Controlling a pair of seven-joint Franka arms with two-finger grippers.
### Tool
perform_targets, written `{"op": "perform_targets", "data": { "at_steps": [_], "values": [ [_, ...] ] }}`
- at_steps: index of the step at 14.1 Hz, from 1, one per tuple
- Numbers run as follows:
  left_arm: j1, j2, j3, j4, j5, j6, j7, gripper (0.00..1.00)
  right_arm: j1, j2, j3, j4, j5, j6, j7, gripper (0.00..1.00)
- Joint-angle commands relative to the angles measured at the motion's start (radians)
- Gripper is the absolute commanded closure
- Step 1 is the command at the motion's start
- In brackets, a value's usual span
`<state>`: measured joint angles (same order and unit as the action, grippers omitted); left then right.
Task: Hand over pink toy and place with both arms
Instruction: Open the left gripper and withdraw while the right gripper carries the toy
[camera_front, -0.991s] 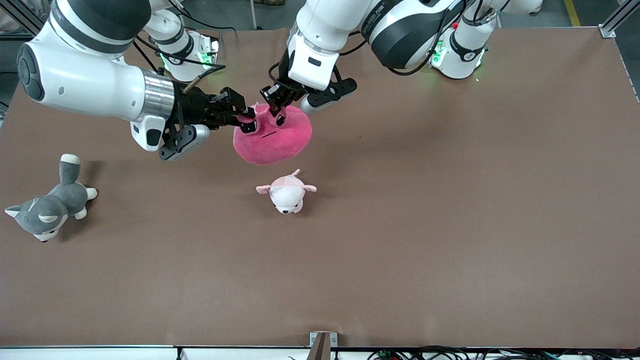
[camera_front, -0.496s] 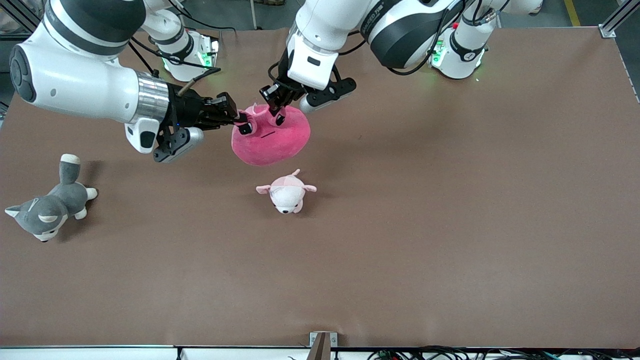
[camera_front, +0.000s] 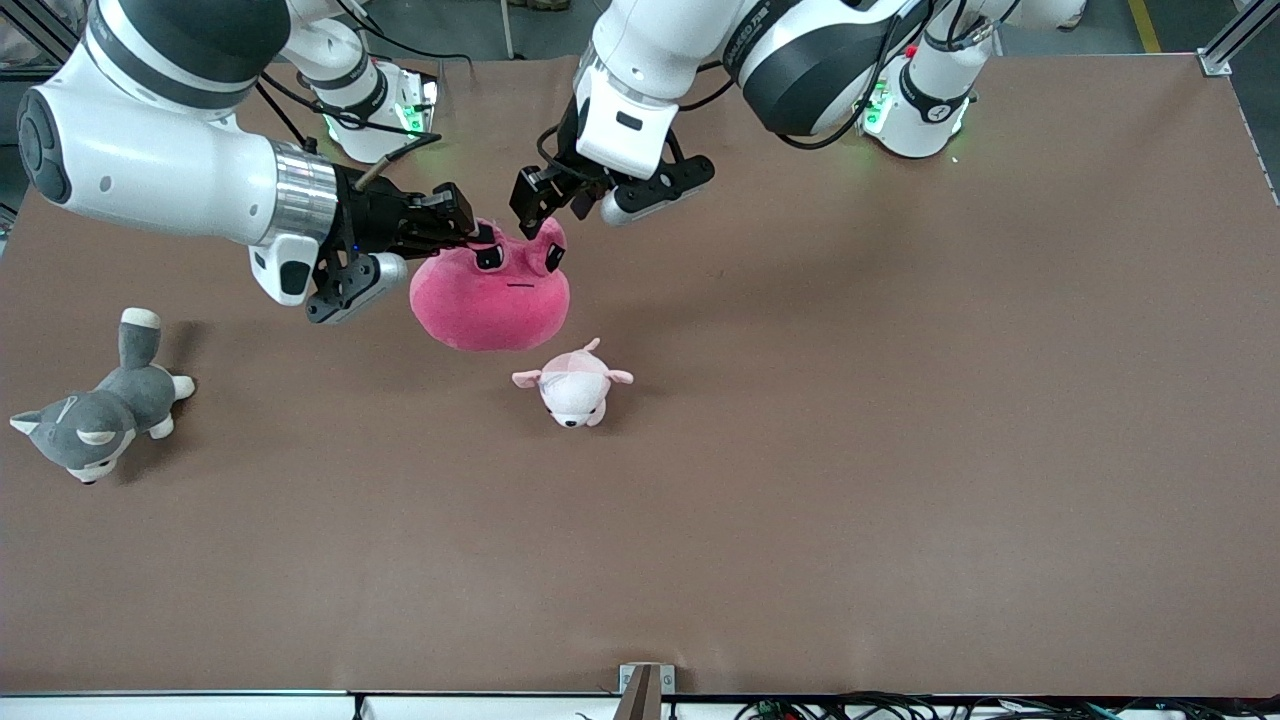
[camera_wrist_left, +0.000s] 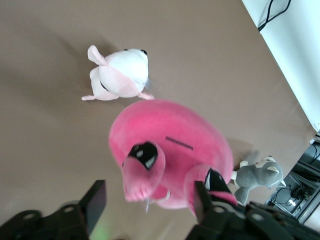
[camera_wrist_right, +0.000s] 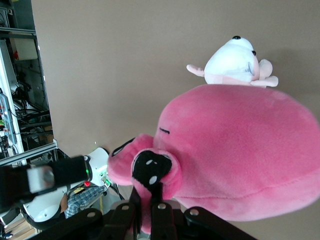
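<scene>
The pink toy (camera_front: 490, 300) hangs in the air, a round hot-pink plush with black angry eyes. My right gripper (camera_front: 482, 238) is shut on an ear flap beside one eye; in the right wrist view the gripper (camera_wrist_right: 150, 202) pinches that flap and the toy (camera_wrist_right: 240, 155) bulges past it. My left gripper (camera_front: 540, 210) is open just above the toy's top, touching nothing. In the left wrist view its fingers (camera_wrist_left: 95, 205) stand wide apart on either side of one ear flap, clear of it.
A small pale pink-and-white plush (camera_front: 573, 385) lies on the brown table (camera_front: 900, 400), just nearer to the front camera than the hanging toy. A grey-and-white husky plush (camera_front: 95, 420) lies at the right arm's end of the table.
My left gripper has opened and let go of the pink toy. The toy has swung toward the right arm's end and sagged lower, held by my right gripper alone.
</scene>
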<state>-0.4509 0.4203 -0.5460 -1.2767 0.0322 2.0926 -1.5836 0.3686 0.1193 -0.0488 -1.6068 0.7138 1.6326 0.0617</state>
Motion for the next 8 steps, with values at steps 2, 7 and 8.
{"op": "perform_targets", "data": {
  "at_steps": [2,7,8],
  "values": [
    [0.049,-0.003,0.001,0.02,0.092,-0.094,0.046,0.0,-0.112,-0.017,0.001,0.013,0.007,-0.056,-0.008,1.0],
    [0.207,-0.035,0.003,0.011,0.101,-0.247,0.304,0.0,-0.301,0.034,0.001,0.065,-0.042,-0.056,-0.034,1.0],
    [0.249,-0.04,0.003,-0.001,0.101,-0.287,0.373,0.0,-0.333,0.055,0.001,0.085,-0.054,-0.06,-0.054,1.0]
  ]
}}
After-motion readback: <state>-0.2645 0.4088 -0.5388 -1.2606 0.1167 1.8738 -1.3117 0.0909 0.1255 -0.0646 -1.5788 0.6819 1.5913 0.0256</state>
